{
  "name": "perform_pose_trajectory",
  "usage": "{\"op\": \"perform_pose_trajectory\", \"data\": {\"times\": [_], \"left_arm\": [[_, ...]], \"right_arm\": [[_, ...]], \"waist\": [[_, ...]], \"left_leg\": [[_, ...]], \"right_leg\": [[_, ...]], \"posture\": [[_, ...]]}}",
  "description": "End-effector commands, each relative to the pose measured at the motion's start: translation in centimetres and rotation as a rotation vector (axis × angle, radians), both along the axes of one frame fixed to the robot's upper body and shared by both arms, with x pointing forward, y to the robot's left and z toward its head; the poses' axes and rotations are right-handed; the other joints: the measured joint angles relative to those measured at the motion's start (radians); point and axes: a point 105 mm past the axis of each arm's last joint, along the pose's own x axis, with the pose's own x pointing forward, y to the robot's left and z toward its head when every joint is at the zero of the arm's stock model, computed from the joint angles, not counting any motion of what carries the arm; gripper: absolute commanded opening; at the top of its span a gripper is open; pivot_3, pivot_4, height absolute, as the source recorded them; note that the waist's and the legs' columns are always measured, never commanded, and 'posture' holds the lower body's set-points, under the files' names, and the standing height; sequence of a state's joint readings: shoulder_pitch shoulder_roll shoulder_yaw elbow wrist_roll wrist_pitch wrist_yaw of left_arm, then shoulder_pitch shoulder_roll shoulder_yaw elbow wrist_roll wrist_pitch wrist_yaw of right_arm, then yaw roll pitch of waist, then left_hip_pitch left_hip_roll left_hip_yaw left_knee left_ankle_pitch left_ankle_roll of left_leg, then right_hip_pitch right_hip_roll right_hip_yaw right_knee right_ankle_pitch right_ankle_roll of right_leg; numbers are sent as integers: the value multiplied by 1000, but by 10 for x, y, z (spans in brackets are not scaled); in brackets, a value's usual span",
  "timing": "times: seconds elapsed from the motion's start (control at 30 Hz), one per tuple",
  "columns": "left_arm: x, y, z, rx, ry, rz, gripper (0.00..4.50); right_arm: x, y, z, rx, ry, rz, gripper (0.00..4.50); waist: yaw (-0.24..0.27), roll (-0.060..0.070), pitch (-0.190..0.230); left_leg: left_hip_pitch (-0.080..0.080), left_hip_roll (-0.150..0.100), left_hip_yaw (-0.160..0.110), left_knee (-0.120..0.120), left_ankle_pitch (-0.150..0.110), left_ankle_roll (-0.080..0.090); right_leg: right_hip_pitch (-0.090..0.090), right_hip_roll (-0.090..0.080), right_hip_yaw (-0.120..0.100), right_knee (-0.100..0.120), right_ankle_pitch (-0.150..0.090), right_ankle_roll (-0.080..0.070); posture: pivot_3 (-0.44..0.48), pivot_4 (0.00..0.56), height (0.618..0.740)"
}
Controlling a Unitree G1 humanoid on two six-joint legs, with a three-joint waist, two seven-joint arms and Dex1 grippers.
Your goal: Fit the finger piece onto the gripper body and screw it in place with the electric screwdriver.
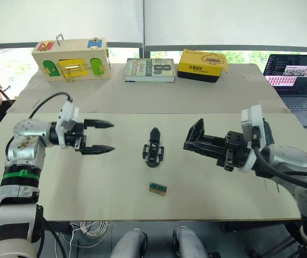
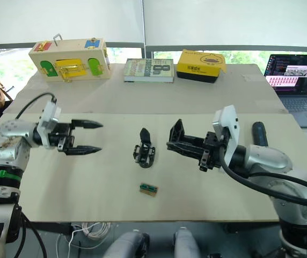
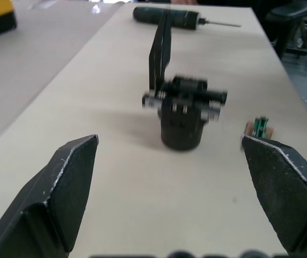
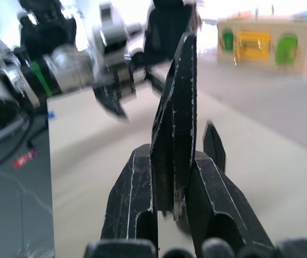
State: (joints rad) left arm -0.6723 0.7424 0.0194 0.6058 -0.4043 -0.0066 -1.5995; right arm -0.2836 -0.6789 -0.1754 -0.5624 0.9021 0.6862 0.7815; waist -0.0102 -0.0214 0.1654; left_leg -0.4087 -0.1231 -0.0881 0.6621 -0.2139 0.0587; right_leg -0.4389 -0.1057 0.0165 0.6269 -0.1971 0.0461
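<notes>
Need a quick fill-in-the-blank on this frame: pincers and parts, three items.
1. The right pincer is shut on the ___.
2. The left pincer is ___ and holds nothing.
3. The green-and-tan block lies nearer the robot than the ___.

Missing words: finger piece; open; gripper body.

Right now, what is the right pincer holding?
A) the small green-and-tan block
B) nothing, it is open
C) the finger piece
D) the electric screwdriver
C: the right pincer is shut on a black tapered piece, the finger piece, clamped between its fingers, while the electric screwdriver and the green-and-tan block lie on the table.
</notes>
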Motion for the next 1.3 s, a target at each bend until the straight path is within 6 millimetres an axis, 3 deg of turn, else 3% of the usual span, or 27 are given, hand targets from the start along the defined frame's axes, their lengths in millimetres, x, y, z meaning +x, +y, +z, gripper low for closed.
{"op": "perform_pose_trajectory", "data": {"times": [0.03,0.13,0.27,0.7,0.87,1.13,1.23,1.3], "left_arm": [[1,-1,-12,50,-67,-8,4500],[0,-13,-38,63,-4,-27,4500],[0,-40,-59,90,-46,-90,4500],[13,-107,-77,28,-36,-144,4500],[22,-119,-79,52,-67,-107,4500],[20,-130,-92,58,8,-119,4500],[19,-133,-92,45,20,-121,3648],[19,-133,-93,49,19,-124,2641]], "right_arm": [[1,-3,0,-1,-98,7,354],[0,6,-21,-99,-165,66,354],[2,15,-23,-62,-189,94,354],[-1,21,-30,-70,-173,134,353],[-2,21,-30,-74,-166,136,353],[-2,26,-28,-68,-154,169,353],[0,27,-28,-72,-158,173,353],[2,28,-29,-75,-160,177,353]], "waist": [[8,0,0],[14,0,0],[16,-1,0],[19,-1,0],[19,-1,0],[21,-1,0],[22,-2,0],[22,-2,0]], "left_leg": [[0,-1,0,0,0,1],[1,-2,1,0,0,1],[1,-2,3,0,0,2],[1,-1,4,0,0,2],[1,-2,4,0,0,2],[2,-2,4,0,0,2],[3,-2,4,1,0,2],[3,-2,4,1,0,3]], "right_leg": [[0,0,0,0,0,1],[2,-1,0,-2,1,2],[1,-1,0,-1,1,2],[1,-1,0,0,1,2],[1,-1,0,0,1,2],[2,-1,0,0,2,2],[3,-1,0,0,2,2],[3,-1,0,0,2,2]], "posture": [[0,150,740],[0,150,740],[0,150,740],[0,150,740],[0,150,740],[0,150,740],[0,150,740],[0,150,740]]}}
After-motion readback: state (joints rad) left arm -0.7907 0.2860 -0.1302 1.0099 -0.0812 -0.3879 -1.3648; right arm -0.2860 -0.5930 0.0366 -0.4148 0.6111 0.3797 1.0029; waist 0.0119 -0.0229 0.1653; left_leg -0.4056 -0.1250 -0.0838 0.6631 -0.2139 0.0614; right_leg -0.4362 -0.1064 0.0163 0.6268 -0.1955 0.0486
